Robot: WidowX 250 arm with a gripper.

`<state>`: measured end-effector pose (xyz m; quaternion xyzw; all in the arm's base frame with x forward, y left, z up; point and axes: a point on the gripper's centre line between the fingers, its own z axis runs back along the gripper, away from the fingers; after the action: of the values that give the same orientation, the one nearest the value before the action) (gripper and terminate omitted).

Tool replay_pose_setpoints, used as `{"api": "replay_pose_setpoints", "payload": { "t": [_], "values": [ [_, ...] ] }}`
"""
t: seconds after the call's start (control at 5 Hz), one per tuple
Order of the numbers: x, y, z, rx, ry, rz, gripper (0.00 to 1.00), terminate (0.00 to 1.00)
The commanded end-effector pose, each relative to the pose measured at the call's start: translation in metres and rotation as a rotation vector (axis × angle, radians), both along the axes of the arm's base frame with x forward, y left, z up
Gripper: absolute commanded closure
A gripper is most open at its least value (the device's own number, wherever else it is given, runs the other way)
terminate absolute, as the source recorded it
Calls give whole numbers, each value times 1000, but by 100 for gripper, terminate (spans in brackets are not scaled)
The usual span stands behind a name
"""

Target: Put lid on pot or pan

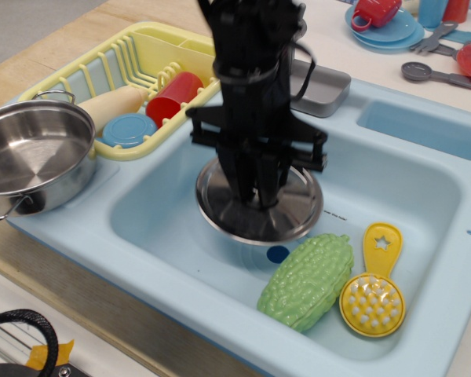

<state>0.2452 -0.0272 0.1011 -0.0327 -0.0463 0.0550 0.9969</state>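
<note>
The steel lid (pixel 292 210) hangs in the air above the floor of the light blue sink (pixel 392 177), held level. My black gripper (pixel 259 195) comes straight down on its centre with its fingers closed around the knob, which they hide. The steel pot (pixel 33 155) stands open and empty on the sink's left ledge, well to the left of the lid, with a wire loop handle at the back and one at the front.
A yellow dish rack (pixel 133 67) behind the pot holds a red cup (pixel 173 96), a small blue plate (pixel 129 129) and a cream roller. A green bumpy vegetable (pixel 308 280) and a yellow brush (pixel 373 294) lie in the sink's front right. The grey faucet base (pixel 322 82) stands behind my arm.
</note>
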Motion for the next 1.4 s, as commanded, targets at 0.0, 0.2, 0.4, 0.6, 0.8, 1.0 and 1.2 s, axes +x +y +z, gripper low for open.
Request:
{"api": "replay_pose_setpoints", "payload": {
  "t": [0.0,0.2,0.4,0.6,0.8,1.0,1.2],
  "values": [
    [-1,10,44,37,-87,43,100,0],
    [-11,27,62,59,-131,89,100,0],
    [-23,48,74,41,-143,172,100,0],
    [-37,66,84,52,-154,245,100,0],
    [-50,89,87,44,-148,333,100,0],
    [-61,109,85,21,-118,387,100,0],
    [-77,121,79,14,-128,428,100,0]
  ]
}}
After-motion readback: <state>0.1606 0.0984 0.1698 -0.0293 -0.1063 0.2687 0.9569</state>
